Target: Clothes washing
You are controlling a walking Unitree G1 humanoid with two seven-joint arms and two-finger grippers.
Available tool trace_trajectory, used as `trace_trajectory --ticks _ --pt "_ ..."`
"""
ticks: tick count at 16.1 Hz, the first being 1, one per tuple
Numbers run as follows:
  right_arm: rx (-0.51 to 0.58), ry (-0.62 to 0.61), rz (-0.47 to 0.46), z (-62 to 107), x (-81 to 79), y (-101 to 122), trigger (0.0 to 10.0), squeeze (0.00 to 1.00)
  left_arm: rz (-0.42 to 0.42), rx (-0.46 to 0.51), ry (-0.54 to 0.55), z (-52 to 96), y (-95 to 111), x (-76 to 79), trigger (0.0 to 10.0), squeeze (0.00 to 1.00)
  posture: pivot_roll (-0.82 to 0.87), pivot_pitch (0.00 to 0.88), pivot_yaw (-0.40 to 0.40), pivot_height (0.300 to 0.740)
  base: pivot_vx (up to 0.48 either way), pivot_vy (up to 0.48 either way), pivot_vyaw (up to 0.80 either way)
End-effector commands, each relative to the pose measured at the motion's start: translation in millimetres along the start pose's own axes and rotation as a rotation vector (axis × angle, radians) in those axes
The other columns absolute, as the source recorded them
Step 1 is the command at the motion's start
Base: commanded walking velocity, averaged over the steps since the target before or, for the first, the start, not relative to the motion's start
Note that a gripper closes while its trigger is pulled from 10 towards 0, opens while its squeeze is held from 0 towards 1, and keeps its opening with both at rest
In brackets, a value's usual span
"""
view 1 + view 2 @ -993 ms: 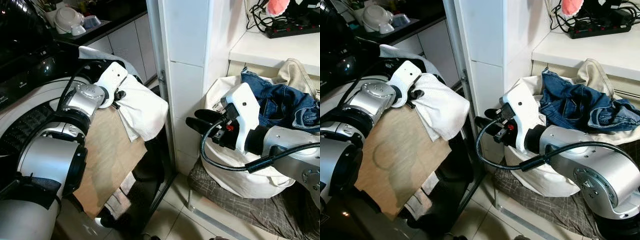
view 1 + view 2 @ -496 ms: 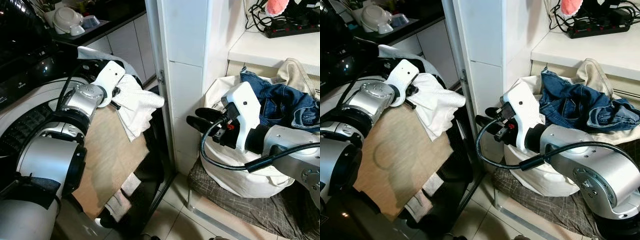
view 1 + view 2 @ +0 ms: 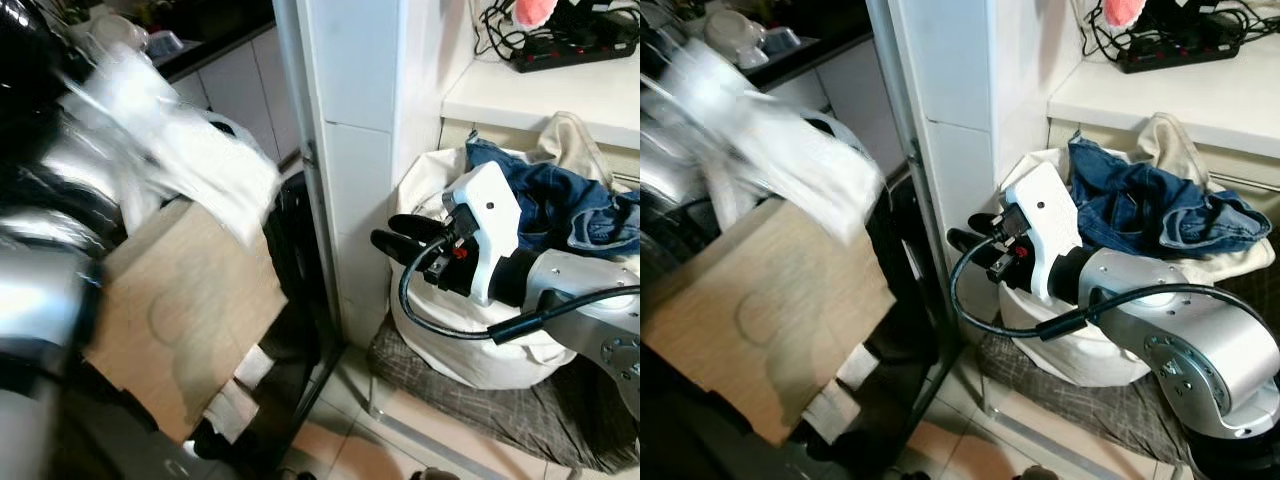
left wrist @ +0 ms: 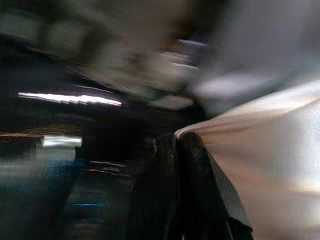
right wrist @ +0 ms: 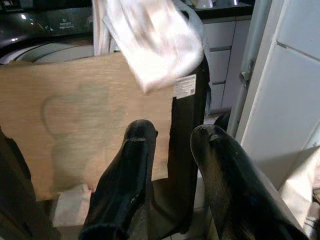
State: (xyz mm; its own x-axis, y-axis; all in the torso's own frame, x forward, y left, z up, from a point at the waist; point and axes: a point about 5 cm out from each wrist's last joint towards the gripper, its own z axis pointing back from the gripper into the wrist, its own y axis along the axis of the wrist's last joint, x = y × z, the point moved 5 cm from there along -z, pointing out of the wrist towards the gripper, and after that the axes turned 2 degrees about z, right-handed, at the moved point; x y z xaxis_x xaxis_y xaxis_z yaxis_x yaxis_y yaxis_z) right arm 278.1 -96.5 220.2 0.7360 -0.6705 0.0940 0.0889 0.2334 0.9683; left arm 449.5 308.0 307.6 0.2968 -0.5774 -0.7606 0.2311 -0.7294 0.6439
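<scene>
- My left pincer (image 4: 175, 165) has its fingers pressed together on the white cloth (image 3: 200, 160), which hangs blurred above the board (image 3: 190, 320).
- My right pincer (image 3: 400, 235) is parted and empty — just beside the laundry bag (image 3: 450, 340).
- The jeans (image 3: 550, 205) lie on the bag's top, behind my right pincer — that arm is nearer.

wooden board (image 3: 190, 300) | black power strip (image 3: 575, 50) | dishes (image 3: 735, 35)
</scene>
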Motion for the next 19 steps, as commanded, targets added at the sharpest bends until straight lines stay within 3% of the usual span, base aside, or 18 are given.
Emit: trace_trajectory --ticks 1,3,4,6,7,8,10,12,13,14,15,16,17,18,19 --pt "0.028 -0.004 0.015 -0.8 0.8 7.1 10.0 0.0 -0.059 0.079 0.172 0.7 21.9 -41.1 0.0 0.0 -0.17 0.0 0.173 0.74 0.0 0.0 0.0" --pt "0.033 -0.001 0.013 -2.1 -0.4 7.6 10.0 0.0 -0.107 0.021 0.128 -0.3 10.4 -35.9 0.0 0.0 -0.17 0.0 0.176 0.74 0.0 0.0 0.0" --pt "0.035 0.0 0.012 -2.6 -1.3 7.4 10.0 0.0 -0.155 -0.093 -0.018 0.8 -19.1 -1.9 10.0 0.0 -0.17 0.0 0.18 0.74 0.0 0.0 0.0" --pt "0.036 -0.003 0.012 -2.6 -1.4 7.2 10.0 0.0 -0.152 -0.191 -0.166 8.6 -51.3 40.0 10.0 0.0 -0.18 0.0 0.187 0.74 0.0 0.0 0.0" --pt "0.036 -0.005 0.012 -1.7 -1.2 7.2 10.0 0.0 -0.106 -0.247 -0.24 14.6 -66.2 58.8 10.0 1.0 -0.18 0.0 0.188 0.74 0.0 0.0 0.0" --pt "0.035 -0.009 0.013 -0.4 -1.0 7.1 10.0 0.0 -0.078 -0.276 -0.272 17.8 -72.8 67.2 10.0 1.0 -0.19 0.0 0.188 0.74 0.0 0.0 0.0" --pt "0.031 -0.011 0.012 0.4 -0.6 6.2 10.0 0.0 -0.058 -0.282 -0.26 17.8 -73.4 66.5 10.0 1.0 -0.18 0.0 0.183 0.74 0.0 0.0 0.0" --pt "0.03 -0.04 0.0 -1.0 4.7 5.3 10.0 0.0 0.085 -0.236 -0.257 15.4 -60.6 68.8 10.0 1.0 -0.18 0.0 0.179 0.74 0.0 0.0 0.0" --pt "0.029 -0.052 -0.005 -1.4 7.0 4.9 10.0 0.0 0.118 -0.225 -0.264 15.0 -57.0 69.9 10.0 1.0 -0.18 0.0 0.177 0.74 0.0 0.0 0.0" --pt "0.029 -0.123 -0.017 -2.6 19.3 4.0 10.0 0.0 0.144 -0.175 -0.285 14.1 -46.0 74.2 10.0 0.68 -0.18 0.0 0.177 0.74 0.0 0.0 0.0" --pt "0.032 -0.177 -0.037 -2.6 28.7 3.6 10.0 0.0 0.229 -0.147 -0.303 14.3 -37.2 79.7 10.0 0.0 -0.17 0.0 0.179 0.74 0.0 0.0 0.0" --pt "0.022 -0.416 -0.069 3.3 69.6 -2.4 10.0 0.0 0.535 0.016 -0.436 19.8 8.8 105.1 10.0 0.0 -0.17 0.0 0.181 0.74 0.0 0.0 0.0" --pt "0.018 -0.514 -0.093 8.7 88.3 -8.3 10.0 1.0 0.681 0.09 -0.536 27.4 32.7 121.3 10.0 0.0 -0.18 0.0 0.181 0.74 0.0 0.0 0.0" --pt "-0.001 -0.641 -0.131 18.3 113.1 -20.6 10.0 1.0 0.855 0.18 -0.662 40.3 61.2 140.6 10.0 0.0 -0.18 0.0 0.18 0.74 0.0 0.0 0.0" --pt "-0.054 -0.742 -0.142 27.1 137.4 -38.4 10.0 1.0 0.893 0.21 -0.755 54.6 73.0 164.8 10.0 0.0 -0.18 0.0 0.184 0.74 0.0 0.0 0.0"
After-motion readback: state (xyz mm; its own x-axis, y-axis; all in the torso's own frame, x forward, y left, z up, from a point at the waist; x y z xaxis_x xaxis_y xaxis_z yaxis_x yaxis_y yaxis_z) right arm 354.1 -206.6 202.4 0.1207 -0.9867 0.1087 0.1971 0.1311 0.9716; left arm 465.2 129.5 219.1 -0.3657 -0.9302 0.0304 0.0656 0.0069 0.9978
